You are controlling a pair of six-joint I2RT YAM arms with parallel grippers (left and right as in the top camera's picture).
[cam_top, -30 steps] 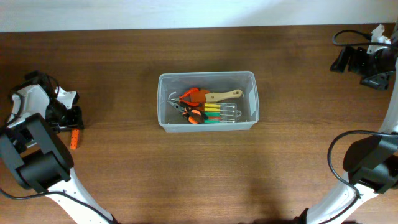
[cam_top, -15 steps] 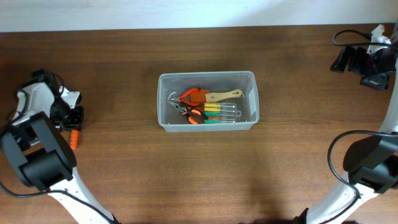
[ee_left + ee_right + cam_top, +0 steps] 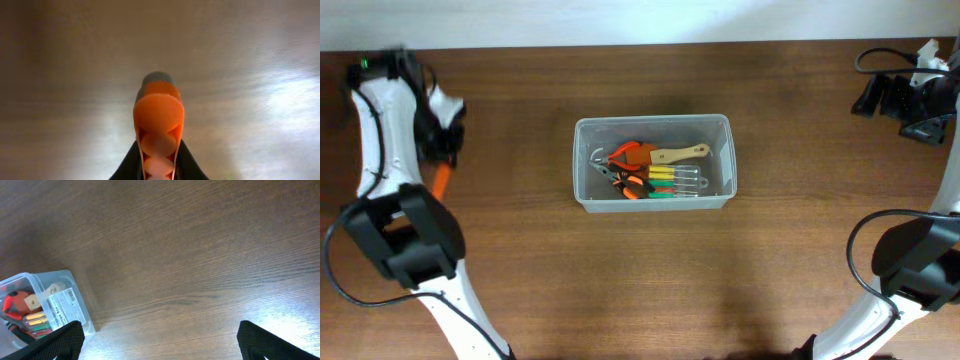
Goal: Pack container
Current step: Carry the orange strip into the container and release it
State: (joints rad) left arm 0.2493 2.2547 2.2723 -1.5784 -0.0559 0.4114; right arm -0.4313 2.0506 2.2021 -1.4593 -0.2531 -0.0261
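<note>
White sticker (image 3: 62,307) on the clear rectangular plastic bin (image 3: 651,203): print illegible. Brown wooden table (image 3: 200,255). Left hand (image 3: 159,157) clamps orange-handled tool (image 3: 158,112); right hand (image 3: 160,342) wide.

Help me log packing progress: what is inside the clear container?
Inside the container lie orange-handled pliers, a wooden-handled tool and yellow- and green-handled tools, piled together. Whatever lies beneath the pile is covered.

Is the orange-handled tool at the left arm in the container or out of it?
Out. The orange-handled tool hangs from the left gripper, well to the left of the container.
</note>
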